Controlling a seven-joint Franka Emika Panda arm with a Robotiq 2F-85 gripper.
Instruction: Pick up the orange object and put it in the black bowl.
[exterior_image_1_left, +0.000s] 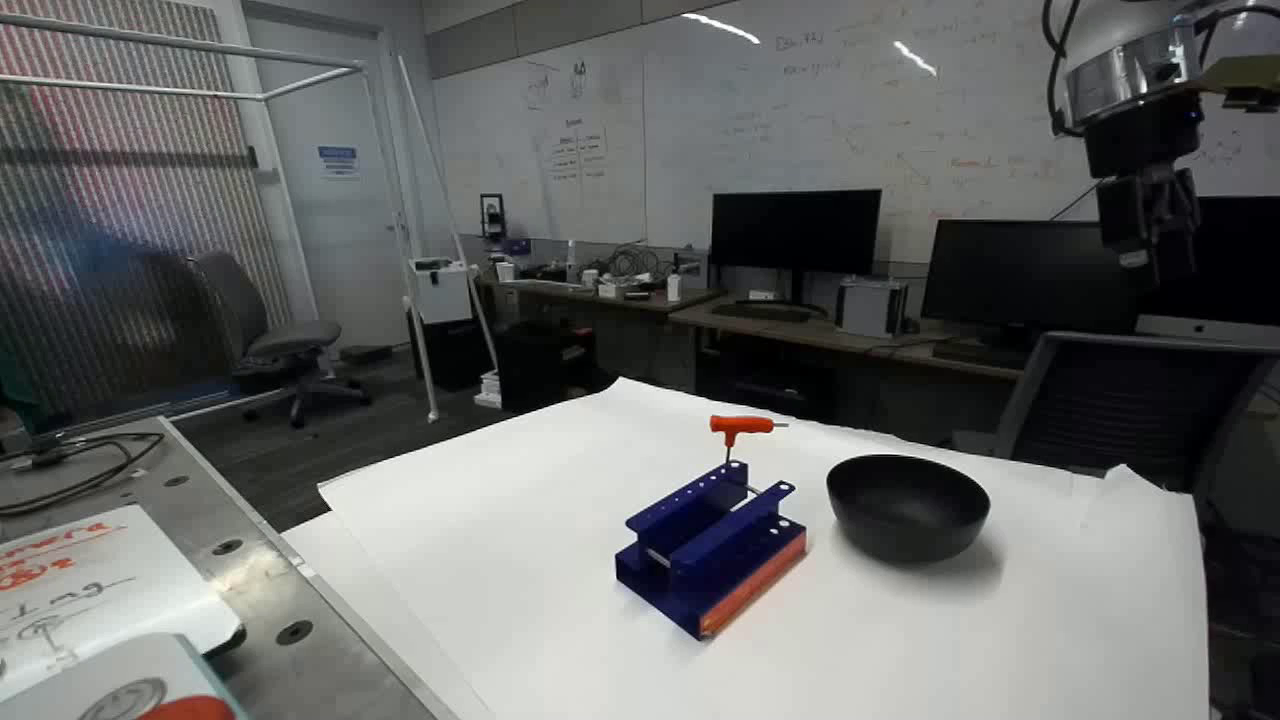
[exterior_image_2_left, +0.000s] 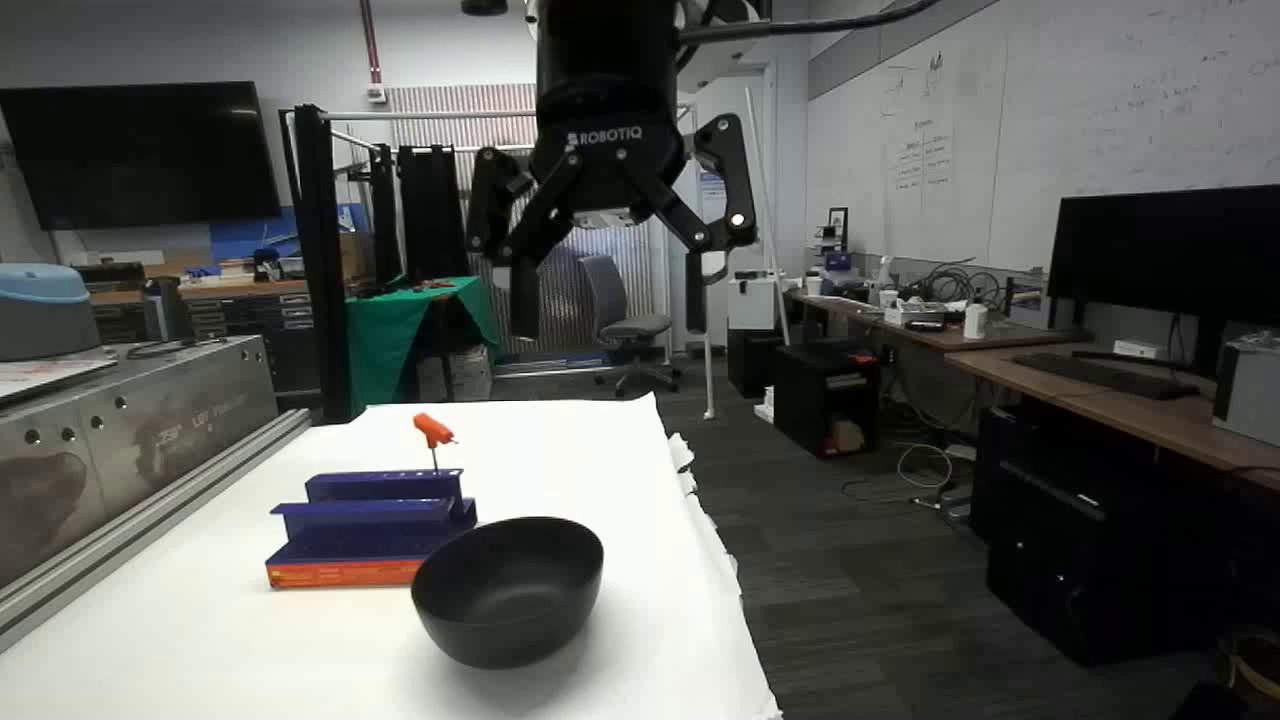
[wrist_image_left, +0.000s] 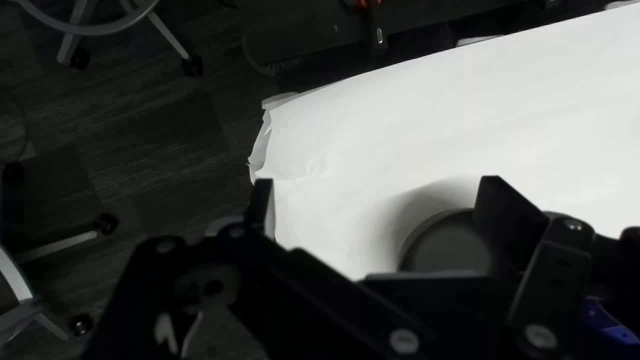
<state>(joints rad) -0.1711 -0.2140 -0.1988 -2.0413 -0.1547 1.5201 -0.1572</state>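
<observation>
The orange T-shaped peg (exterior_image_1_left: 741, 426) stands upright at one end of the blue rack, its thin stem going down into the rack's top and its crossbar above. It also shows in an exterior view (exterior_image_2_left: 433, 430) and is out of view in the wrist view. The black bowl (exterior_image_1_left: 908, 510) sits upright on the white-covered table beside the rack; it also shows in an exterior view (exterior_image_2_left: 510, 595) and, partly hidden by a finger, in the wrist view (wrist_image_left: 445, 245). My gripper (exterior_image_2_left: 610, 315) is open and empty, high above the table, apart from peg and bowl.
The blue slotted rack (exterior_image_1_left: 735, 525) with an orange lower edge bears the peg; a bit of blue shows in the wrist view (wrist_image_left: 607, 320). A metal bench (exterior_image_2_left: 180, 420) runs along one side of the white-covered table (exterior_image_1_left: 500, 540). A dark chair (exterior_image_1_left: 1150, 400) and desks with monitors stand beyond.
</observation>
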